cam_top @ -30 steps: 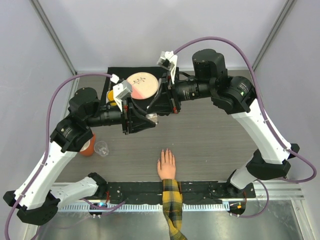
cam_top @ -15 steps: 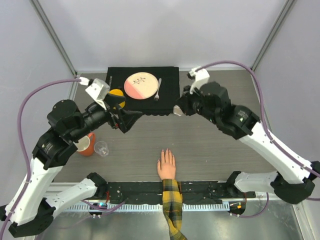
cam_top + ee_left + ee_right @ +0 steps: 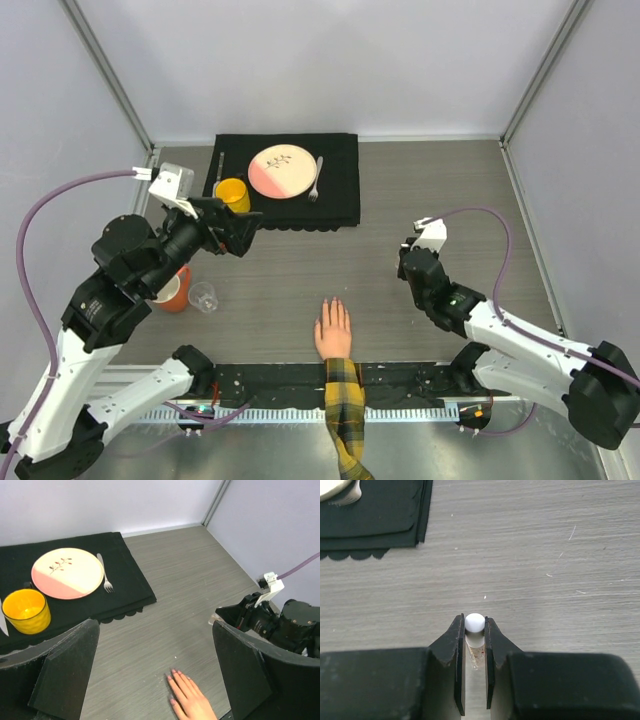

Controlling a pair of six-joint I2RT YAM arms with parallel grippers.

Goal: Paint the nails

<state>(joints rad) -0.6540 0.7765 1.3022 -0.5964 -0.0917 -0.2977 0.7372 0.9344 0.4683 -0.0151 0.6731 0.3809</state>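
Note:
A flesh-coloured hand (image 3: 333, 332) with a yellow-and-black plaid sleeve (image 3: 343, 400) lies palm down at the table's near edge. Its pinkish nails (image 3: 333, 303) point away from the arms. In the left wrist view the nails (image 3: 176, 673) sit low in the middle, between the wide-apart fingers (image 3: 67, 672). My left gripper (image 3: 243, 232) hovers open over the table's left side, holding nothing. To the right of the hand, my right gripper (image 3: 408, 256) sits low. In its wrist view my right gripper (image 3: 474, 625) is shut on a small clear bottle's white cap (image 3: 474, 622).
A black mat (image 3: 340, 195) at the back holds a pink plate (image 3: 282, 171), a fork (image 3: 316, 178) and a yellow cup (image 3: 232, 193). An orange cup (image 3: 176, 293) and a clear glass (image 3: 204, 297) stand at the left, under my left arm.
Both arms have drawn back from above the mat. My left gripper has opened and swung left. My right arm has dropped low to the right of the hand.

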